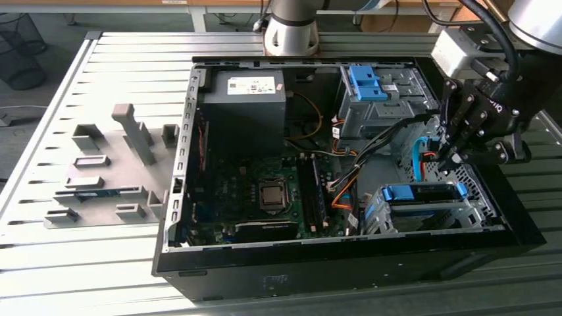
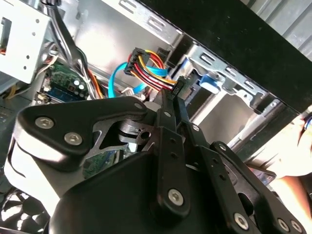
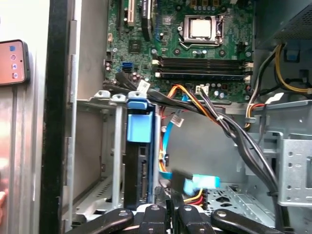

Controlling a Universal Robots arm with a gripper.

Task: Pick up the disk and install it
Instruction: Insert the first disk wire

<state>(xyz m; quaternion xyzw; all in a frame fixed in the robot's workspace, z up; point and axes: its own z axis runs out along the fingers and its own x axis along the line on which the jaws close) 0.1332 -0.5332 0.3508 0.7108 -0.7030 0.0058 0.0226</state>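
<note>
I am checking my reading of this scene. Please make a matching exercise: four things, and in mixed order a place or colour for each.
1 disk
2 power supply
3 grey fixture
4 gripper

a on the table, outside the case
b dark, white sticker
c at the coloured cables
d in a metal cage, blue caddy

Pairs: 1-d, 2-b, 3-a, 4-c.

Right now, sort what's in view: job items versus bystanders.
Job:
- disk in blue caddy, seated in the drive cage
- end effector, beside that cage

Bystanders:
- power supply
- motherboard
- grey fixtures on the table
- bare blue bracket
</note>
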